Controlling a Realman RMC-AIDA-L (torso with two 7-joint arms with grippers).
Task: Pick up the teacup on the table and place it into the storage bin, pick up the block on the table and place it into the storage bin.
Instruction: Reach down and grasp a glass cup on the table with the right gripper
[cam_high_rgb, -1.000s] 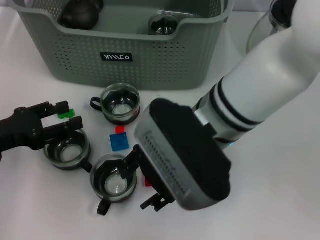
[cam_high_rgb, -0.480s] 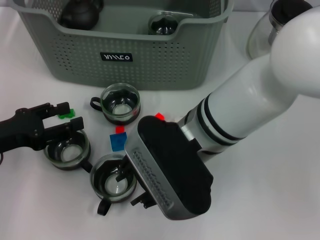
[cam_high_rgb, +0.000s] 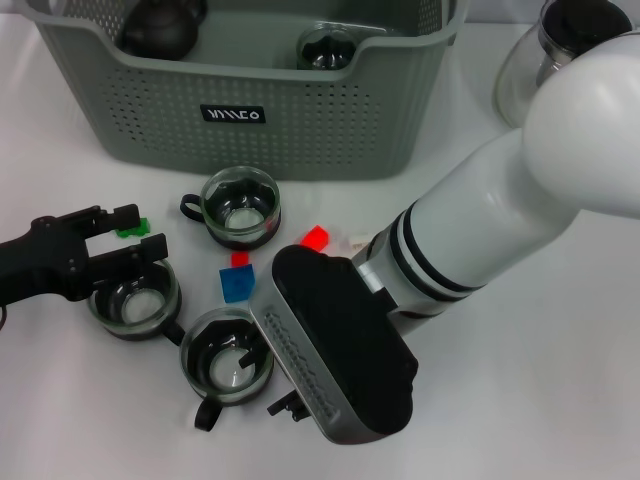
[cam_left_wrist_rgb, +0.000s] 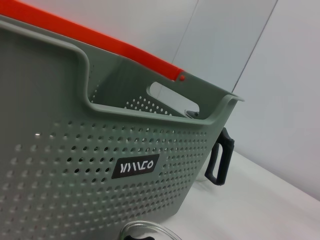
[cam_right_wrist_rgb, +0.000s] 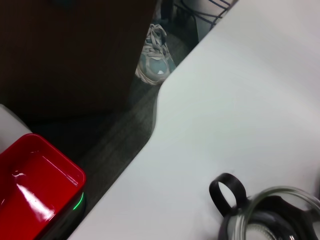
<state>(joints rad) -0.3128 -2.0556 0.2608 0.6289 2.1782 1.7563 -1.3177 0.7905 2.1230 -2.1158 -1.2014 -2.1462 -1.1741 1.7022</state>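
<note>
- A white counter (cam_high_rgb: 560, 400) carries everything in the head view.
- The storage bin (cam_high_rgb: 330, 110), a grey-green perforated basket, sits at the far side, already holding dark items.
- The right tool (cam_high_rgb: 262, 372), under a bulky wrist housing, hangs at the rim of the nearest teacup (cam_high_rgb: 225, 366); its fingers are partly open.
- The left tool (cam_high_rgb: 130, 240) rests spread wide above another teacup (cam_high_rgb: 133, 298) (idle).
- A blue block (cam_high_rgb: 237, 283) lies between the cups.
- Risk, as a judgement: a glancing grip on the glass rim could tip or slide the cup into its neighbours.
</note>
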